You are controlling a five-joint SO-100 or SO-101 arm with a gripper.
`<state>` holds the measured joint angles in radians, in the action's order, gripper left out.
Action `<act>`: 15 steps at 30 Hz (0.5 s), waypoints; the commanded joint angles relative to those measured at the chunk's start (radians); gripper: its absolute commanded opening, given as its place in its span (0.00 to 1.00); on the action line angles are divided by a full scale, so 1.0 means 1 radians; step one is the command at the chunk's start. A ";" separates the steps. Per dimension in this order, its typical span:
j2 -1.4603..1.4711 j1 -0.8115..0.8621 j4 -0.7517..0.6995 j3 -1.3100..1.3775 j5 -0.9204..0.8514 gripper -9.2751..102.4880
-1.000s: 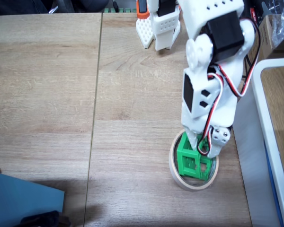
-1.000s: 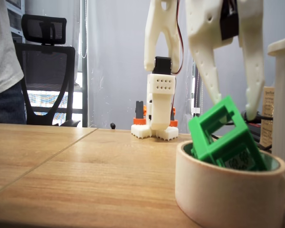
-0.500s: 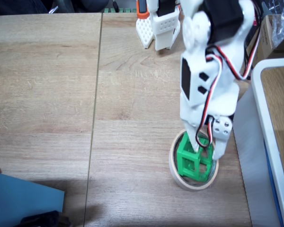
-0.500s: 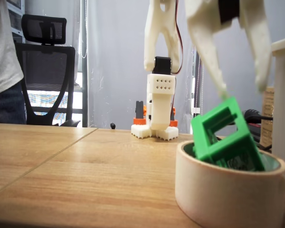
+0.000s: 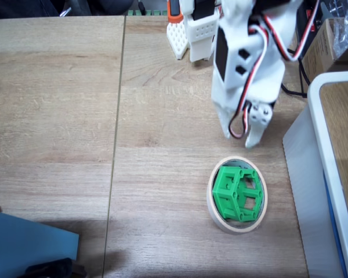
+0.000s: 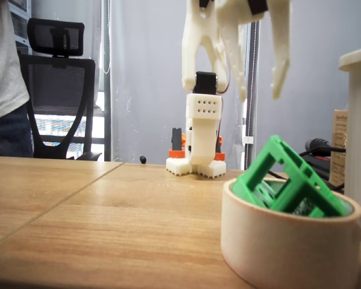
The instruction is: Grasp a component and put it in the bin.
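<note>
The bright green component (image 5: 238, 194) lies tilted inside the bin (image 5: 214, 208), a cream tape ring on the wooden table. From table level the component (image 6: 286, 180) pokes up out of the bin (image 6: 277, 241). My white gripper (image 5: 239, 138) hangs open above the table, just behind the ring, holding nothing. In the low fixed view the gripper (image 6: 260, 95) is well above the block, jaws spread apart.
The arm's base (image 5: 194, 35) stands at the table's far edge. A white shelf frame (image 5: 330, 150) runs along the right. A blue sheet (image 5: 29, 246) covers the near left corner. An office chair (image 6: 57, 90) and a person's sleeve (image 6: 3, 60) are behind the table.
The gripper has let go of the green component, lifted and pulled back toward the base. The component settled lower and more tilted inside the ring.
</note>
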<state>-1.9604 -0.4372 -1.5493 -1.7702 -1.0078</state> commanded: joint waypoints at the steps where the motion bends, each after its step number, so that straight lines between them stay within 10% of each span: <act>1: -0.098 0.075 -0.133 0.061 -0.002 0.21; 15: -0.298 0.442 -0.179 0.012 -0.025 0.21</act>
<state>-2.1568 -0.0629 -1.7273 -1.7702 -1.0232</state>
